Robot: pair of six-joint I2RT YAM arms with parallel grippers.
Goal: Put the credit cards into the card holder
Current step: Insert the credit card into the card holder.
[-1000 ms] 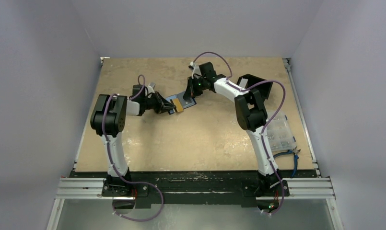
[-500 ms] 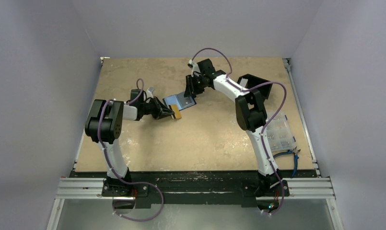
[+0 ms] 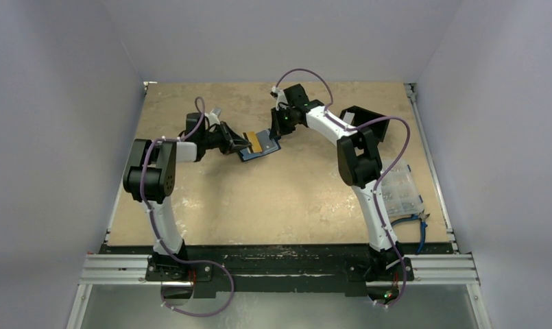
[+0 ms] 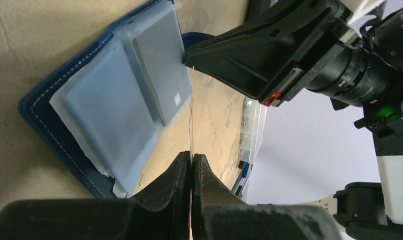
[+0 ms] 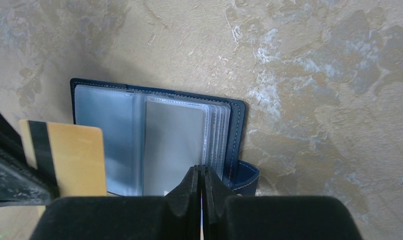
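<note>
Credit card (image 5: 71, 160) in tight left hand (image 4: 191, 159)

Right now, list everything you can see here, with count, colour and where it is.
card holder: one, navy with bluish-grey sleeves, lying open at centre, toward the far edge
credit card: one, gold with black stripe, held just over the open holder
black box: one, black, far right
clear compartment box: one, transparent, right edge
blue-handled tool: one, kind unclear, beside the clear box
table: one, mottled tan
left claw: one, black, shut on the credit card
right claw: one, black, shut, tips at the holder's sleeves
</note>
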